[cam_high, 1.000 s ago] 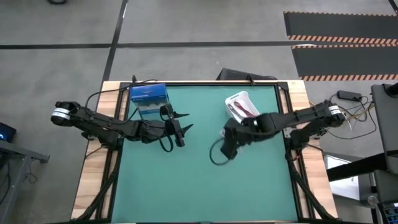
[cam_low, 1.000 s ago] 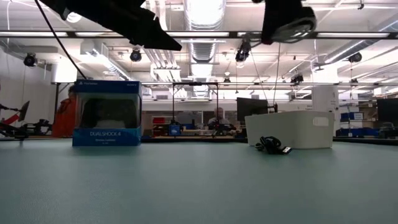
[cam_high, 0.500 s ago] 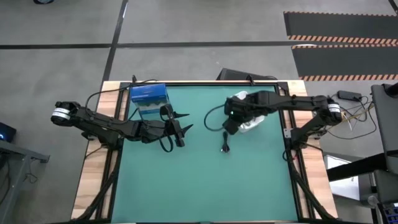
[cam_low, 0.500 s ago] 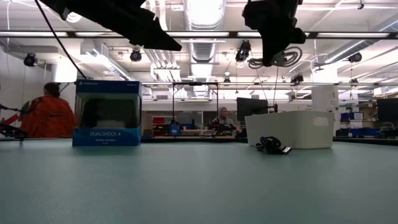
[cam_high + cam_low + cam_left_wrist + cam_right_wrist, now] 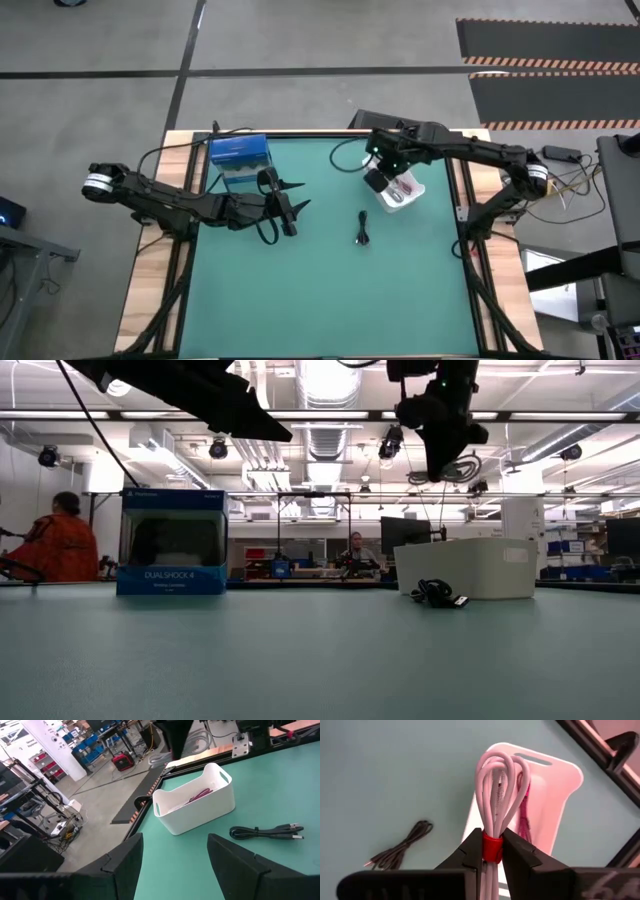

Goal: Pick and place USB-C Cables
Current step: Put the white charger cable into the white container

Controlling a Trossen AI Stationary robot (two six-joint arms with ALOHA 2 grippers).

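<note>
While the right gripper [image 5: 492, 851] pinches the white cable [image 5: 496, 790] at its red band above the white bin [image 5: 555, 795], a red cable [image 5: 524, 815] already lies inside and the black cable [image 5: 363, 229] waits on the green table [image 5: 300, 290] nearby. If released off-centre, the long loops could catch the rim and spill out. Spread and idle, the left gripper [image 5: 296, 208] hovers near the blue box [image 5: 238, 154].
</note>
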